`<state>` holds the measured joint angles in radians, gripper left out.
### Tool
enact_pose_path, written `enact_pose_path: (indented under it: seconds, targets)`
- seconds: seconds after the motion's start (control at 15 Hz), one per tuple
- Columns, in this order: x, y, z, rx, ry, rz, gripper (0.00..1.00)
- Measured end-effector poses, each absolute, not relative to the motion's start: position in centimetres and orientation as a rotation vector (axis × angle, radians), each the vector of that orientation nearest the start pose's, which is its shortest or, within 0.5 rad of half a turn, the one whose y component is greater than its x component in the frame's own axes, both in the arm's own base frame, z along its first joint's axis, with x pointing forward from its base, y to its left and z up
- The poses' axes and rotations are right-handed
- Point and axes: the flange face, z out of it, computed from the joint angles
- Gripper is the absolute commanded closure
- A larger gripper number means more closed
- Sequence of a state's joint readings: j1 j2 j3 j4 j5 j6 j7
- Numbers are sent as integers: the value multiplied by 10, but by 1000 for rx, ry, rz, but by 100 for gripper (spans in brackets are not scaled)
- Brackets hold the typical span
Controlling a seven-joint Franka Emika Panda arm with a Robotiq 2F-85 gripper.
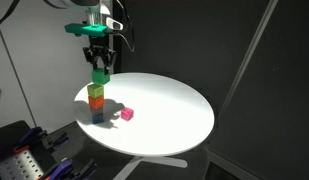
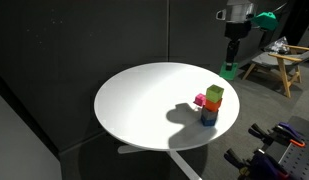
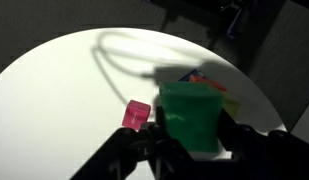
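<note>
Both exterior views are facing the round white table (image 1: pixel 164 110) (image 2: pixel 144 100) from differing sides; the wrist view is peering closely past the black pincer (image 3: pixel 192 142).

Free room: the round white table (image 1: pixel 169 110) is bare across most of its top and open to a descent from above; obstacles: a stack of blocks (image 1: pixel 96 102) stands upright near one rim; a pink cube (image 1: pixel 126 115) lies near the stack, not touching, leaving a narrow lane between them; the gripper (image 1: pixel 99 62), clamped on a green block (image 1: pixel 99 74), fills the air above and just to one side of the stack; dark curtains (image 2: pixel 54 40) close off the space behind the table.
</note>
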<state>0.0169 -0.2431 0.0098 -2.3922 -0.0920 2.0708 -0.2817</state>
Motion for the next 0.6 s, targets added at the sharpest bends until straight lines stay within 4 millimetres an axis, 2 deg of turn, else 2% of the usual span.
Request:
enact_pose_path:
  seconds: [0.6]
  targets:
    - [446, 31, 398, -3142, -649, 205, 73]
